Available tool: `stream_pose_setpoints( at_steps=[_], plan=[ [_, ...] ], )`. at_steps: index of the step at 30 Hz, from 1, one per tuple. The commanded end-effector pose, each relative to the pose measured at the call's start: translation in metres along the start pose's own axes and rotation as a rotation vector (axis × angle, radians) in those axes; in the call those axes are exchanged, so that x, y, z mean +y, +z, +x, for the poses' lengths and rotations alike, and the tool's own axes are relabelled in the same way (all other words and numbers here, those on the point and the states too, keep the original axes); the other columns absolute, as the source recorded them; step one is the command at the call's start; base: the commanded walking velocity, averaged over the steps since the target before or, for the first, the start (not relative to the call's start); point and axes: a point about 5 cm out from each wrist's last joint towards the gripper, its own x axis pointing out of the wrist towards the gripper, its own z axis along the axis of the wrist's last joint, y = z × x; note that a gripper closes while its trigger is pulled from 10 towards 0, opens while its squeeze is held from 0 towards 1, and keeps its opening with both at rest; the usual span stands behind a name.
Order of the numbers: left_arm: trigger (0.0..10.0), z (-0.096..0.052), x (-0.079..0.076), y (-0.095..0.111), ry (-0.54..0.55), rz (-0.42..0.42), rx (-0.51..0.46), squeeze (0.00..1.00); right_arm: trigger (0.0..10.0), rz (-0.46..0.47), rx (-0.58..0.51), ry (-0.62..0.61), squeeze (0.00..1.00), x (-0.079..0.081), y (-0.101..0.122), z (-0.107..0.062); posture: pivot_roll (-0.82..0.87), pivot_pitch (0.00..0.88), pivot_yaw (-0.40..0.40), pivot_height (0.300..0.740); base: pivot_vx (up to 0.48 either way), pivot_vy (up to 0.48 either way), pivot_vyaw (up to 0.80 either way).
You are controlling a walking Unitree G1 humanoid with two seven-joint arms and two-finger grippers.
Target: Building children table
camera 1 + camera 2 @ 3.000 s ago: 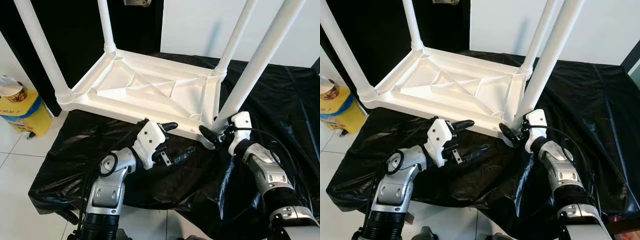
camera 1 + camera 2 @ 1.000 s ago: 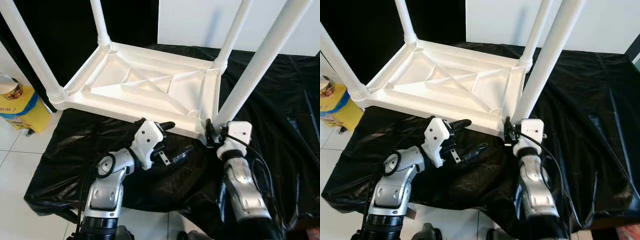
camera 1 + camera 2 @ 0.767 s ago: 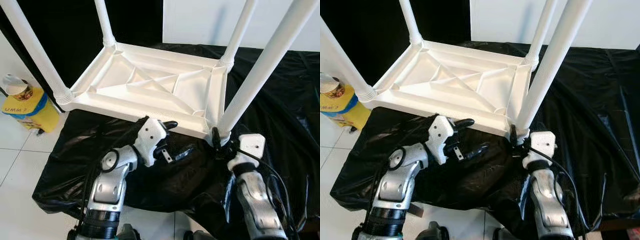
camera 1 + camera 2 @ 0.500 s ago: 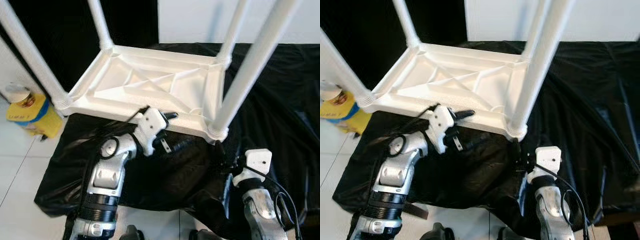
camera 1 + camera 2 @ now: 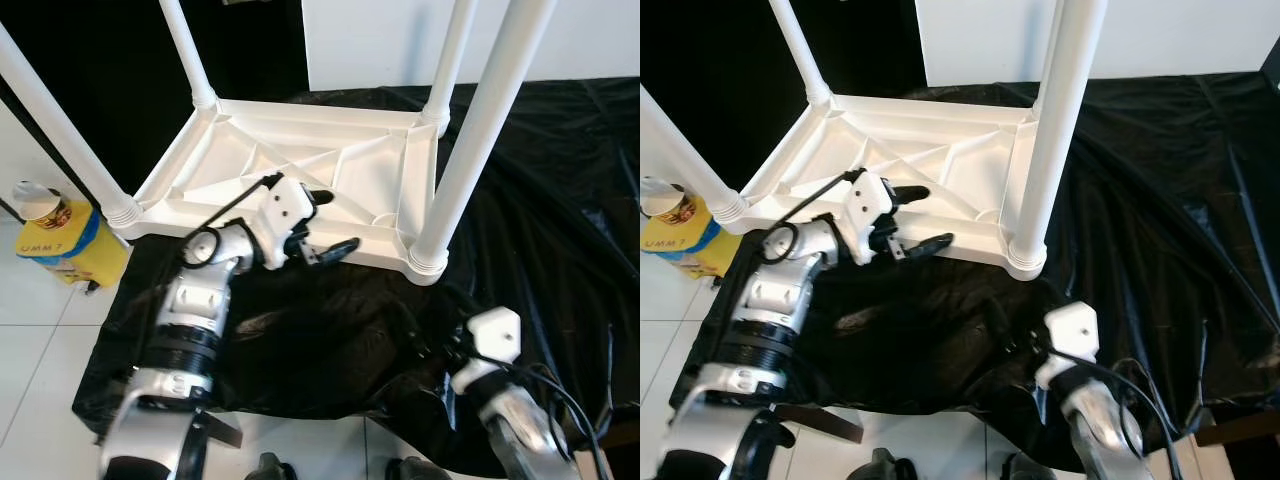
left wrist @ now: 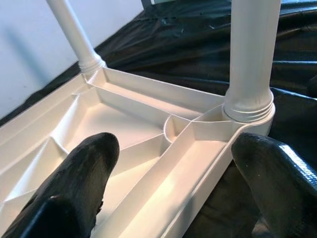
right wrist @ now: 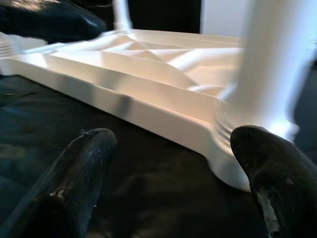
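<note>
Retreat at lower right: the right gripper, fingers spread, has let go of the near leg (seemingly seated now), while the left gripper, also spread, straddles the upturned table's rim mid-frame.

We count 1 white table lying upside down, with 4 white legs rising from its corners. Under it we see 1 black sheet. There are 2 grippers: the left gripper and the right gripper. Beside the sheet we find 1 yellow container and 1 small jar.
</note>
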Motion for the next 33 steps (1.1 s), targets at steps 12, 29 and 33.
stream_pose_setpoints(
  at_steps=[12, 29, 33],
  plan=[
    [10.0, -0.024, 0.024, -0.049, 0.293, 0.035, 0.269, 0.0, 10.0, 0.036, -0.042, 0.087, 0.0, 0.005, 0.013, 0.041, -0.04, 0.161, -0.036, 0.74, 0.0, 0.0, 0.0],
    [10.0, -0.037, 0.056, -0.063, 0.348, 0.149, 0.471, 0.0, 10.0, 0.019, -0.054, -0.262, 0.0, -0.043, 0.014, 0.052, -0.03, 0.217, 0.006, 0.74, 0.0, 0.0, 0.0],
    [10.0, -0.036, 0.063, -0.058, 0.341, 0.189, 0.474, 0.0, 10.0, -0.006, -0.032, -0.334, 0.0, -0.056, 0.01, 0.046, -0.04, 0.222, 0.024, 0.74, 0.0, 0.0, 0.0]
  ],
)
